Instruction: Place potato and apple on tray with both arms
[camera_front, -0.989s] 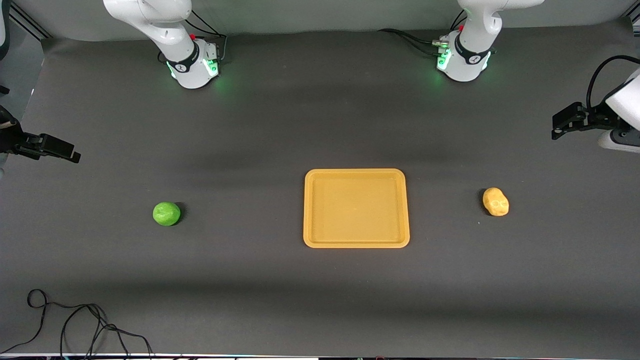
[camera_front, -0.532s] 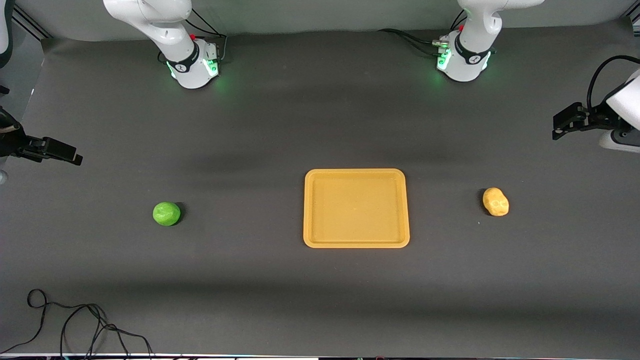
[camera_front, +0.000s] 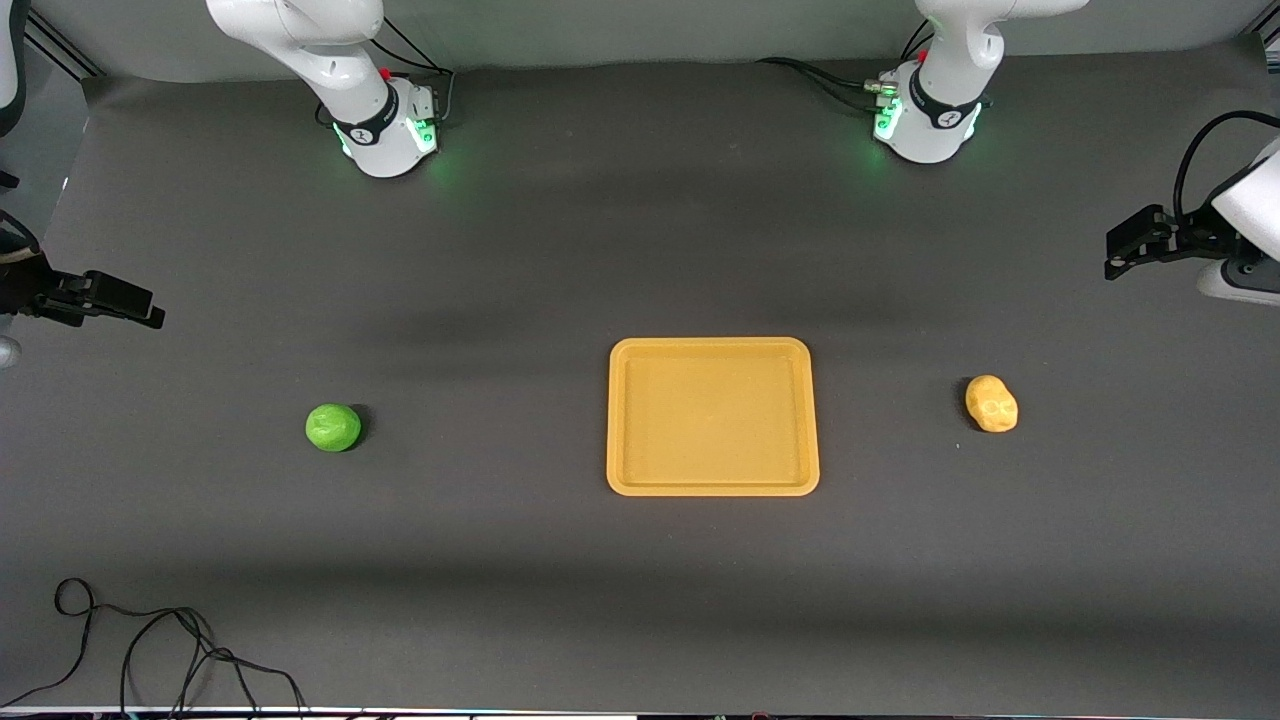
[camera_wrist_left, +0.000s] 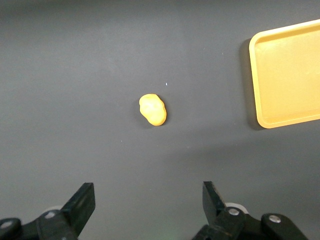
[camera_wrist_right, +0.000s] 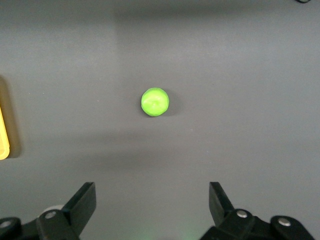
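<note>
**Q:** With nothing yet grasped, how are your two grippers set, and why?

**A:** While both fruits lie untouched, I hold my left gripper (camera_wrist_left: 147, 202) high over the table's left-arm end with its jaws spread wide and empty; the potato (camera_wrist_left: 153, 109) lies ahead of it in the left wrist view. My right gripper (camera_wrist_right: 152, 202) hangs over the right-arm end, likewise parted and empty, with the green apple (camera_wrist_right: 155, 102) centred ahead. I judge the wide spread suits a descent astride each fruit.

**Q:** And where do the task's things lie?

**A:** The potato (camera_front: 991, 403) rests on the dark table mat (camera_front: 640, 600) toward the left arm's end; the apple (camera_front: 333, 427) toward the right arm's end. The yellow-orange tray (camera_front: 612, 420) sits between them, well apart from both and bare. That layout, I judge, gives each arm its nearer fruit and a shared goal midway.
</note>
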